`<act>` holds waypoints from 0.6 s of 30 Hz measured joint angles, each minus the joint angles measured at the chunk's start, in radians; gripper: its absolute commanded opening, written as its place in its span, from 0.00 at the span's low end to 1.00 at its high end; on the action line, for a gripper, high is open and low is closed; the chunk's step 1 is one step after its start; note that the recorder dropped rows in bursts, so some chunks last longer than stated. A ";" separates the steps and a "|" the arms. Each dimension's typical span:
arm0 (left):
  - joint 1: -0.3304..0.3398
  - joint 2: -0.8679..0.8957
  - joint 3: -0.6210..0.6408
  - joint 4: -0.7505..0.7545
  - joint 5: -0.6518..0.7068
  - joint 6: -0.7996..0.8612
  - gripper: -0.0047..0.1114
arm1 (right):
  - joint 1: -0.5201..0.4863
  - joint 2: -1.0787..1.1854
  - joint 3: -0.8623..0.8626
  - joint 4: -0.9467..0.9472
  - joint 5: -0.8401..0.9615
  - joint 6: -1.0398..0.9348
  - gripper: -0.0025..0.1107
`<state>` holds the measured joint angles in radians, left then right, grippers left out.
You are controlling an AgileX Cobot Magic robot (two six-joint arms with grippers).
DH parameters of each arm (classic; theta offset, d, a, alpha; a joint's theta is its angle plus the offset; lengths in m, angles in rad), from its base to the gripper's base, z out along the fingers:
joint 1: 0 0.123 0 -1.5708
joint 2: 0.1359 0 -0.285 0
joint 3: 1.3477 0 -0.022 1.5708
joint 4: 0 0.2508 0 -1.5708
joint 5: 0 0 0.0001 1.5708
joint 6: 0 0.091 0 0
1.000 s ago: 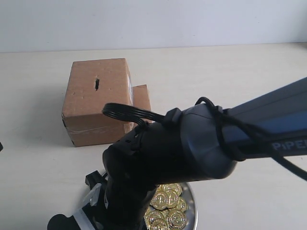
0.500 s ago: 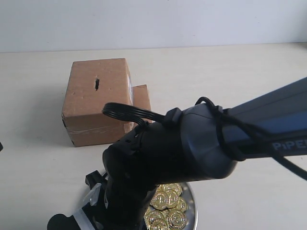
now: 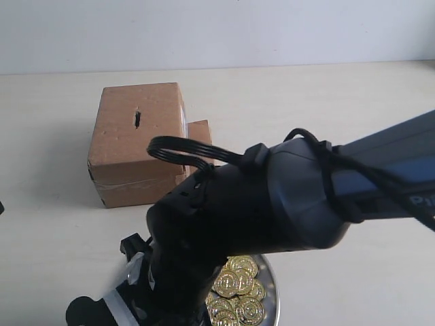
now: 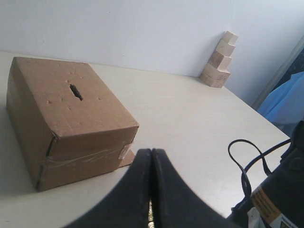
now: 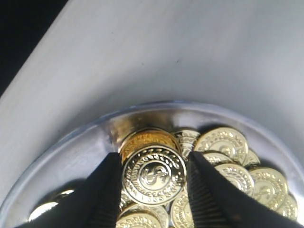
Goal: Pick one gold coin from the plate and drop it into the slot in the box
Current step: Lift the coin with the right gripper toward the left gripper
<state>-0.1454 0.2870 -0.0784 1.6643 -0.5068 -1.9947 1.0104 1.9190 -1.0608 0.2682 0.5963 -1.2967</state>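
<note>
Because the right claw [image 5: 152, 162] has its jaws part-closed against opposite edges of one coin [image 5: 154, 175] atop the heap on the plate [image 5: 71, 147], which lies near the box [image 3: 136, 146], the hold is thin and edge-on. The coin could pivot or slip free on the way to the slot [image 3: 137, 119] in the box top, or drag a neighbour along. The left claw [image 4: 151, 154], near the box, is closed tight and holds nothing.

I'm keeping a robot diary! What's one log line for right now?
right fingers: pinching one gold coin at plate | left fingers: shut, empty | slot in box: not reached
</note>
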 measured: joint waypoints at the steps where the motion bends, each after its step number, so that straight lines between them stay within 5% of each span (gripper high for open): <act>1: 0.000 0.000 0.000 0.000 0.000 0.000 0.04 | 0.000 -0.004 0.000 -0.006 0.000 0.008 0.34; 18: 0.000 0.000 0.000 -0.002 0.000 -0.003 0.04 | 0.000 -0.040 0.000 -0.145 0.002 0.271 0.34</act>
<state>-0.1454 0.2870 -0.0784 1.6622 -0.5068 -1.9978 1.0104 1.8795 -1.0608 0.1233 0.5984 -1.0258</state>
